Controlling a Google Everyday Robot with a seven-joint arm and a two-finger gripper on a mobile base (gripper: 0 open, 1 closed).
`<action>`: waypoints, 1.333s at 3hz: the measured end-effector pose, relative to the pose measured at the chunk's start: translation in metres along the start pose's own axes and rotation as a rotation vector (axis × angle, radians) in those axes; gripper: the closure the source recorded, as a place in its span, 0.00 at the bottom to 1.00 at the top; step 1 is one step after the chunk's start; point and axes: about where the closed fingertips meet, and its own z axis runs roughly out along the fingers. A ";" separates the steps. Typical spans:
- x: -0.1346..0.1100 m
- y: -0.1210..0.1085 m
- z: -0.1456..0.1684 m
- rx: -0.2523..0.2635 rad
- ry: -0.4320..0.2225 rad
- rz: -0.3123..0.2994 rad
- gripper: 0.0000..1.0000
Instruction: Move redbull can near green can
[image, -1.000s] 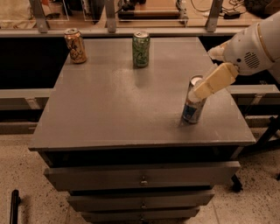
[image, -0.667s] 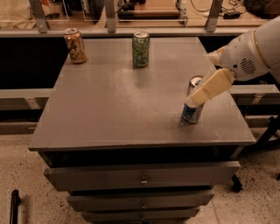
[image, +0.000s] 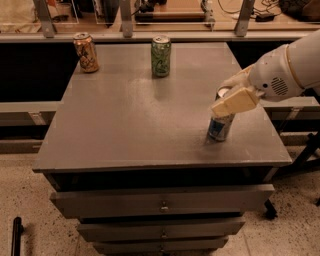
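Note:
The redbull can (image: 220, 128), slim and silver with blue panels, stands upright on the grey table (image: 135, 125) near its right front corner. My gripper (image: 223, 98), cream-coloured on a white arm, reaches in from the right and sits at the can's upper part, hiding most of its top half. The green can (image: 161, 56) with pale swirly markings stands upright at the back middle of the table, well away from the redbull can and the gripper.
An orange-brown patterned can (image: 86, 52) stands at the table's back left corner. Behind the table runs a shelf (image: 150, 36) with metal posts. Drawers (image: 160, 200) are below the tabletop. A black wheeled leg (image: 305, 155) is at the right.
The gripper has moved slightly left and down, covering more of the redbull can's upper part. All three cans stand where they were.

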 end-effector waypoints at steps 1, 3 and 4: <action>-0.001 0.003 0.000 -0.004 -0.026 -0.019 0.64; -0.018 -0.034 -0.016 0.020 -0.073 -0.072 1.00; -0.045 -0.083 -0.033 0.095 -0.072 -0.087 1.00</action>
